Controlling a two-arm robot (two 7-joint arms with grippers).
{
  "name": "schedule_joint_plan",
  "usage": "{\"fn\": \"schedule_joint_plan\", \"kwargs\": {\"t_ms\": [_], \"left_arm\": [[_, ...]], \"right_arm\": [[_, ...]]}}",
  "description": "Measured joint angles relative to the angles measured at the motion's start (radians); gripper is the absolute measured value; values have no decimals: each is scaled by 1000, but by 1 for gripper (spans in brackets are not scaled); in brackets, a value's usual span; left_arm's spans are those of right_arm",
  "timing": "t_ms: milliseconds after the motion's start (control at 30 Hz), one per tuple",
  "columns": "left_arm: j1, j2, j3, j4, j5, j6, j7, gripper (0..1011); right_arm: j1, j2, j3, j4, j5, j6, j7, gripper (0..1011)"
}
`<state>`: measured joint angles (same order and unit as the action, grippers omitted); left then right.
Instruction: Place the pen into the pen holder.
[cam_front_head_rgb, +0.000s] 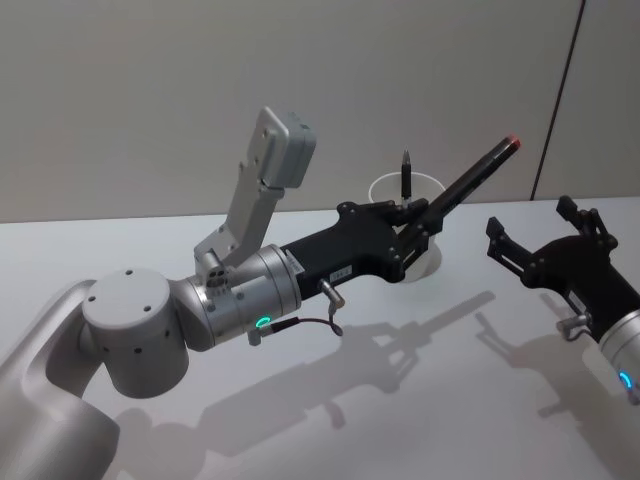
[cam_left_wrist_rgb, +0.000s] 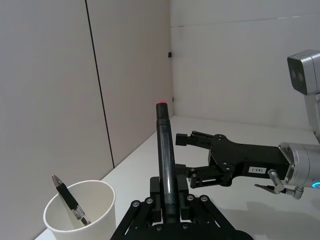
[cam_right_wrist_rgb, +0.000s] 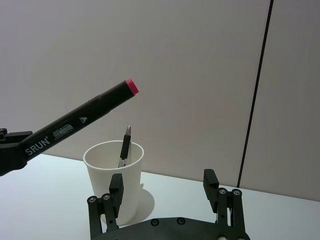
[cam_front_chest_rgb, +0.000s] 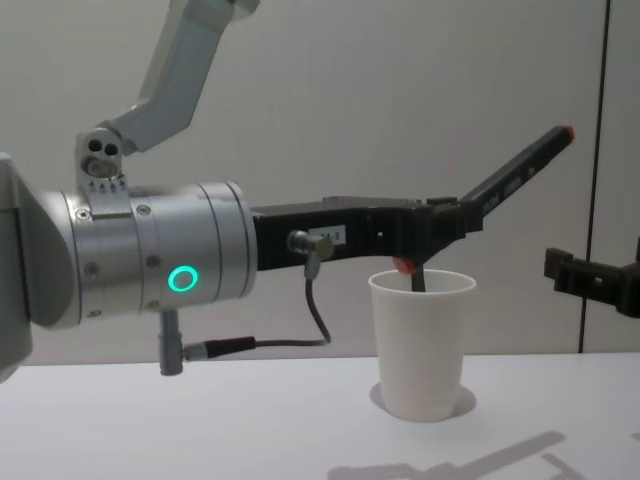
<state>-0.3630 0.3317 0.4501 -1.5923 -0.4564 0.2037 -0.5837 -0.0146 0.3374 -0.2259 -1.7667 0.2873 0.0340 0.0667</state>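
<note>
My left gripper (cam_front_head_rgb: 420, 228) is shut on a black marker pen (cam_front_head_rgb: 470, 185) with a red end. The pen slants up and away from the fingers (cam_left_wrist_rgb: 165, 145). In the chest view the gripper (cam_front_chest_rgb: 445, 225) hovers just over the rim of the pen holder (cam_front_chest_rgb: 425, 350), a white paper cup, and the pen (cam_front_chest_rgb: 520, 170) points up to the right. A second dark pen (cam_right_wrist_rgb: 125, 145) stands inside the cup (cam_right_wrist_rgb: 120, 190). My right gripper (cam_right_wrist_rgb: 164, 185) is open and holds nothing, to the right of the cup (cam_front_head_rgb: 535, 225).
The cup stands near the back of a white table (cam_front_head_rgb: 400, 400), close to a pale wall (cam_front_head_rgb: 150, 90). A dark vertical seam (cam_front_head_rgb: 560, 100) runs down the wall at the right. The left arm (cam_front_head_rgb: 240, 295) stretches across the table's middle.
</note>
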Motion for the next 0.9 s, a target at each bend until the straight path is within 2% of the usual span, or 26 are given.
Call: {"fn": "schedule_joint_plan", "kwargs": {"t_ms": [533,900], "left_arm": [[15,4,7,-1,-52,-55,-22,186],[22,6,13,-4,-67,-73,-41,187]], "right_arm": [[0,0,0,0,0,0,0,1002],[0,0,0,0,0,0,0,1002]]}}
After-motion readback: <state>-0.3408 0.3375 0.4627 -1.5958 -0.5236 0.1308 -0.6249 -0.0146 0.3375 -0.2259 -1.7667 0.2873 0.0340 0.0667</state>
